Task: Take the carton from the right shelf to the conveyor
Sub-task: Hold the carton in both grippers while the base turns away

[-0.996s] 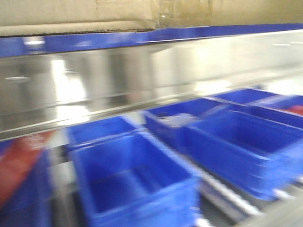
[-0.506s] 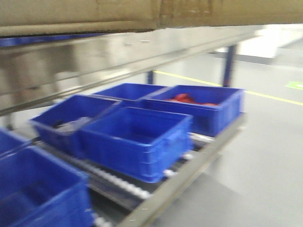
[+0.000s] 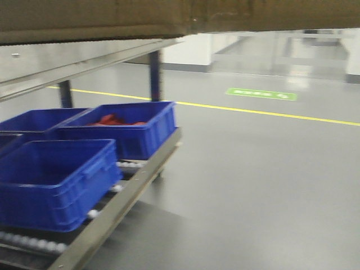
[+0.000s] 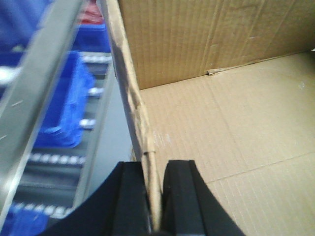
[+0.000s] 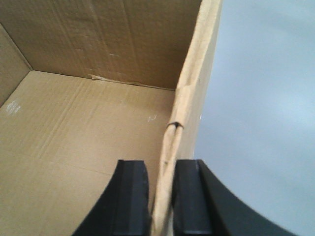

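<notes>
I hold the carton (image 3: pixel 90 17) up at the top of the front view, seemingly off the right shelf (image 3: pixel 62 64), with the left gripper (image 4: pixel 155 169) and right gripper (image 5: pixel 161 167) each pinched tight on 1 side wall; it is not on a conveyor yet, so carry and set-down remain.

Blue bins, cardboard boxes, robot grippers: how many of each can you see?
Blue bins: 3 plainly seen; the front view's far-left edge is unclear
Carton: 1
Grippers: 2, left gripper and right gripper, each shut on a carton wall
Total: 6
</notes>
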`<action>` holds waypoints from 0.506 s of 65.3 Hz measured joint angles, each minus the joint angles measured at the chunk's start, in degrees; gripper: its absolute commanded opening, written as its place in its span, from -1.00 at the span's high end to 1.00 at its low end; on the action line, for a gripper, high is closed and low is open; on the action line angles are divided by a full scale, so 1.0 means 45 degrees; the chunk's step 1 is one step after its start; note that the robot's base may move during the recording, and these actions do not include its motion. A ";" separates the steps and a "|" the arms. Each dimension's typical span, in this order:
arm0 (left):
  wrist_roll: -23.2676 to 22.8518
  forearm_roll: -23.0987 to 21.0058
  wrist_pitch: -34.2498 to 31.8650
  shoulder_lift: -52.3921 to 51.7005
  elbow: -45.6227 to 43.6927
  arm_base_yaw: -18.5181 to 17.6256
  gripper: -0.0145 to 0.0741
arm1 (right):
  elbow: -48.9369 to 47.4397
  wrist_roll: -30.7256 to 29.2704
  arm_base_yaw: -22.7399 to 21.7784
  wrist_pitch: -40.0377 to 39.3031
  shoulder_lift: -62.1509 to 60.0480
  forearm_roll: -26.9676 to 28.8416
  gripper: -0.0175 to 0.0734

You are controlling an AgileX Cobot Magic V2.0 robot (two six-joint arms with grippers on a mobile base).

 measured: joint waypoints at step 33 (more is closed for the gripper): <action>0.0000 0.0000 0.0000 0.0000 0.0000 -0.0019 0.71 | 0.0000 0.0000 0.0000 0.0000 0.0000 0.0000 0.77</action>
